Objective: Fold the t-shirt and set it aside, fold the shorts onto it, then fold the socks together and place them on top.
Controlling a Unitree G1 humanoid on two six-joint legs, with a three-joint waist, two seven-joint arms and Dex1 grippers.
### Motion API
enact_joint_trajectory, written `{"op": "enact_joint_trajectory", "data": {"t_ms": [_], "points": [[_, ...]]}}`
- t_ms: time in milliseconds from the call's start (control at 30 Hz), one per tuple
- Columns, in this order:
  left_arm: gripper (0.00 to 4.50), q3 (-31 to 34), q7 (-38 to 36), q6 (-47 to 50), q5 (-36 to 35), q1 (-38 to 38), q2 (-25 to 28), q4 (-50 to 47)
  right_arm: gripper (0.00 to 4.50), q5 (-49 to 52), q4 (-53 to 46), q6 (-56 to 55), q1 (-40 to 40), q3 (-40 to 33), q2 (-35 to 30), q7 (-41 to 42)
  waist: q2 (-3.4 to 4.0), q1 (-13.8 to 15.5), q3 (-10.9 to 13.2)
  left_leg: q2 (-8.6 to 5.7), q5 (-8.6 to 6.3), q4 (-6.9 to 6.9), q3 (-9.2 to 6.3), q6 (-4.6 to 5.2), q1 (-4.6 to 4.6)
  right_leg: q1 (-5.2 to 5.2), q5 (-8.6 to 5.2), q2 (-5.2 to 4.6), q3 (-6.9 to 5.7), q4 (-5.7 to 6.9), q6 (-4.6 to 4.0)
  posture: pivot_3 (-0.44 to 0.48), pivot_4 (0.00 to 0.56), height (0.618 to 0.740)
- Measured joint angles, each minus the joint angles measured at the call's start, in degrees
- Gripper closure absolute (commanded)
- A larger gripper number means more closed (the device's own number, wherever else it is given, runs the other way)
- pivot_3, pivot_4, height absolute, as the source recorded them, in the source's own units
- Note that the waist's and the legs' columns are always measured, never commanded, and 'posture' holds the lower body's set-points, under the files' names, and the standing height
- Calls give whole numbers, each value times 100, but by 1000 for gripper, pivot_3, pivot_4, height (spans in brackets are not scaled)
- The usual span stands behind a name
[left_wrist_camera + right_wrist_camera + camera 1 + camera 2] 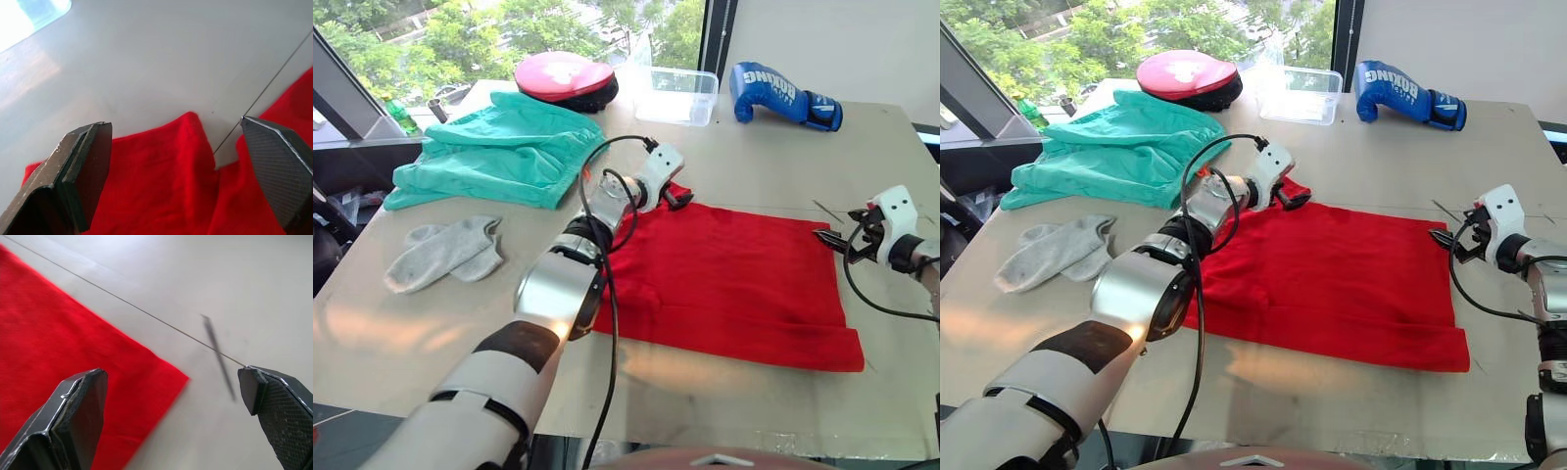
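t-shirt [724,279]: spread flat mid-bench [724,406].
Left pincer [677,199]: wide open, empty, over t-shirt's far left corner.
Right pincer [829,238]: wide open, empty, at t-shirt's far right corner.
Shorts [499,149]: left beyond t-shirt.
Socks [445,253]: left of t-shirt.

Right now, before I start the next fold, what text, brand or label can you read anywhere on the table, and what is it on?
"BOXING" reads in white letters on the blue boxing glove at the far side of the table; any smaller print on it is too small to read.
No readable text shows on the t-shirt, the shorts, the socks, the clear plastic container or the red-pink round pad.
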Motion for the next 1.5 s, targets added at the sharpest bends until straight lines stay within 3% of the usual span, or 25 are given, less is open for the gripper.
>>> {"op": "enact_joint_trajectory", "data": {"t_ms": [67, 233, 300, 633, 1100, 1333, 1500], "points": [[1230, 1, 138, 78, 61, 4, -85, 24, 0, -14, 1, -18, -9, 0, 13, -30, 0, 2, 0, 0, 0, 0, 1, 0, 0, 0, 0, 0, 0, 0, 0, 0, 150, 735], [3735, 44, 674, 333, 202, 93, -170, 37, 0, -66, 26, -43, -43, 0, 15, -124, 0, -5, 0, 0, 0, 0, 2, -1, 3, 0, 0, 0, 3, 2, 0, 0, 150, 735], [4411, 218, 896, 415, 156, 106, -176, 35, 0, -105, 51, -79, -70, 0, 17, -182, 0, -4, 0, 0, 0, 0, 3, -1, 4, 0, 0, 0, 3, 4, 0, 0, 150, 735], [4411, 894, 1027, 615, -130, 146, -220, 35, 0, -184, 438, -53, -352, 2, 165, -273, 1, -6, 0, 0, 1, 4, 12, -2, 8, 1, 2, -2, 6, 9, 2, 0, 150, 735], [4411, 972, 802, 254, -205, 152, -289, -36, 0, 190, 1685, 326, -1157, -38, 366, 368, 1, -4, 0, 0, 1, 4, 44, -3, 6, 1, 2, -4, 4, 8, 3, 0, 150, 735], [4411, 969, 484, 145, -402, 179, -247, -611, 0, 294, 1440, 310, -964, -69, 306, 638, 3, -4, 1, 1, 1, 4, 44, -3, 6, 1, 2, -4, 5, 9, 3, 0, 150, 735], [4411, 872, 379, 355, -425, 627, -179, -1667, 0, 526, 753, 672, -651, -172, 175, 865, 8, -6, -2, 4, 1, 4, 43, -4, 10, 1, 2, -4, 9, 13, 3, 0, 150, 735]]}}
